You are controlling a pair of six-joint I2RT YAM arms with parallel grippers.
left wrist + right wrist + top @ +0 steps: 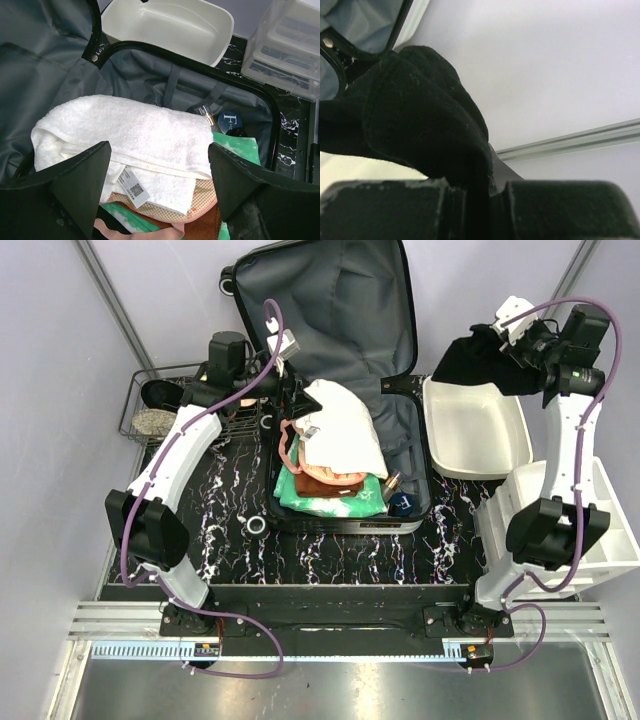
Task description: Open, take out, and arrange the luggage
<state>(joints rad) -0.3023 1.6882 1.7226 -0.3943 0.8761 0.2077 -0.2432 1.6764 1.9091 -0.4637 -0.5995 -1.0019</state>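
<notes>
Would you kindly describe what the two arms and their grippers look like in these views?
The left arm and right arm both have white links with bulky black joints, and a purple cable loops along each. The left gripper and right gripper have blocky black fingers, scuffed whitish at the edges.

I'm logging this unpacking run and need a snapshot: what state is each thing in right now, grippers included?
luggage: open, lid raised, contents inside.
white towel: folded, lying on top of the contents.
left gripper: open, over the towel.
right gripper: shut on the black cloth.
black cloth: lifted, outside the luggage.
white bin: empty.
wire basket: holding items.
</notes>
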